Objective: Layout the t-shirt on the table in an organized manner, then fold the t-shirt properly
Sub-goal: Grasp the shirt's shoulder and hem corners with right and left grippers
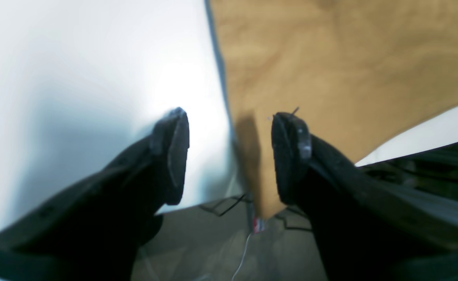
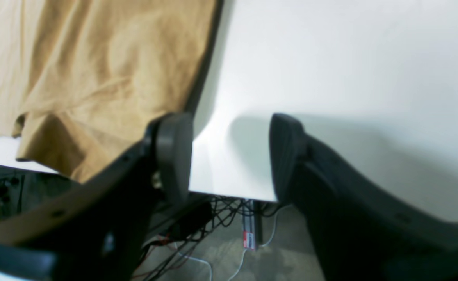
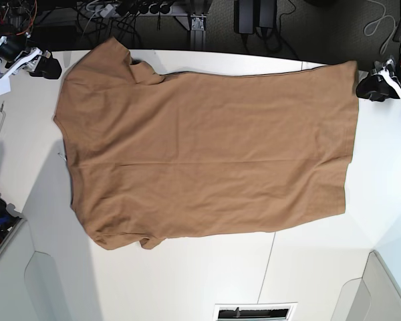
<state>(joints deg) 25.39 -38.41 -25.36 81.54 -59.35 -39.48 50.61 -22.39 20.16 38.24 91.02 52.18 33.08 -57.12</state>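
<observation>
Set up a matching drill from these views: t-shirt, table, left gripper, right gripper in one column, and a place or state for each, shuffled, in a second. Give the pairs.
Things:
1. t-shirt
2. table
3. left gripper
4. right gripper

States:
A. open, beside the sleeve end
B. white, under the fabric
C. open, at the hem corner
D. tan-brown, spread flat

Pairs: 1-D, 2-B, 3-C, 4-A

I count one t-shirt point(image 3: 207, 154), spread on one white surface point(image 3: 187, 281). I have two hands beside it: my left hand point(image 3: 369, 87) at its hem end and my right hand point(image 3: 43, 67) at its collar end.
</observation>
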